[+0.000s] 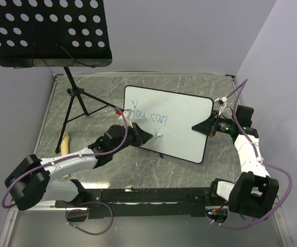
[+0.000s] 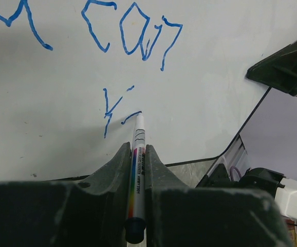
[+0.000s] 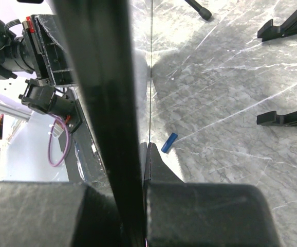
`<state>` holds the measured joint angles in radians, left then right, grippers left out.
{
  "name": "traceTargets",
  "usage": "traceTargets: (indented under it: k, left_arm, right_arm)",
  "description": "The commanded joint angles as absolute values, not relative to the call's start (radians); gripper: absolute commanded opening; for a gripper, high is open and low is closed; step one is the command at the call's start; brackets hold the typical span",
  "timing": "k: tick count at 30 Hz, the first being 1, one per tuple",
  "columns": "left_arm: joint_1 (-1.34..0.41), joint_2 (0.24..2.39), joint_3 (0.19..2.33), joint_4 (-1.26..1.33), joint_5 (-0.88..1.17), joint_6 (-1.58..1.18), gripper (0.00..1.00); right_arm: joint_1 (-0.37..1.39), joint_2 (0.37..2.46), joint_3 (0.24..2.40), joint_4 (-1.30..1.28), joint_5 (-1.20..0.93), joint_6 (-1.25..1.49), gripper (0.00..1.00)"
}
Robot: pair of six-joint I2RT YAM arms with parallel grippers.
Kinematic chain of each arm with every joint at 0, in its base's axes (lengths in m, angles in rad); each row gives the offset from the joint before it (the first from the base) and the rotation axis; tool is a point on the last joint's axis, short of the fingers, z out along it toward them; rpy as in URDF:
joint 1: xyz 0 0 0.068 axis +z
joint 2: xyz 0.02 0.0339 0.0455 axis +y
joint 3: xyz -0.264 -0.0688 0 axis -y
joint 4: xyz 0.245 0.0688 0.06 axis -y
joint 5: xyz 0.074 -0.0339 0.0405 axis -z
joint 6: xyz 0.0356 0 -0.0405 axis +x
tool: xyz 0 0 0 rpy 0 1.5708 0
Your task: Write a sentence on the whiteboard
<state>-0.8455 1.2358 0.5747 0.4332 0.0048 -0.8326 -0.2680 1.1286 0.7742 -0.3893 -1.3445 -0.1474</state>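
The whiteboard (image 1: pixel 182 116) is held up at a slant over the middle of the table. On it, blue handwriting reads "You can" (image 1: pixel 149 117), with a "Y" and a short stroke (image 2: pixel 115 109) begun below. My left gripper (image 2: pixel 138 150) is shut on a white marker (image 2: pixel 138 139) with a rainbow stripe. The marker's tip touches the board at the end of that short stroke. My right gripper (image 1: pixel 204 127) is shut on the whiteboard's right edge. In the right wrist view the board's black frame (image 3: pixel 99 103) runs edge-on between the right gripper's (image 3: pixel 143 152) jaws.
A black perforated music-stand tray (image 1: pixel 45 31) on a tripod (image 1: pixel 76 100) stands at the back left. A blue marker cap (image 3: pixel 169 142) lies on the grey table near the board's lower edge. Two black wedge feet (image 3: pixel 287 117) rest on the table. A pale wooden piece (image 1: pixel 64 141) lies at left.
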Motion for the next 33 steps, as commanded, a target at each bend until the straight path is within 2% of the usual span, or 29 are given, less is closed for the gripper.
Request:
traceTargets:
  k: [1, 23, 33]
  left_arm:
    - [-0.839, 1.253, 0.609, 0.468, 0.018, -0.821, 0.01]
    - [-0.838, 1.190, 0.526, 0.382, 0.003, -0.842, 0.01]
    - [-0.811, 1.189, 0.569, 0.391, 0.003, -0.822, 0.01]
  right_arm:
    - [-0.264, 1.108, 0.848, -0.347, -1.577, -0.144, 0.00]
    - [-0.264, 1.106, 0.847, -0.342, -1.577, -0.140, 0.00]
    - [-0.264, 1.104, 0.847, -0.342, -1.577, -0.140, 0.00]
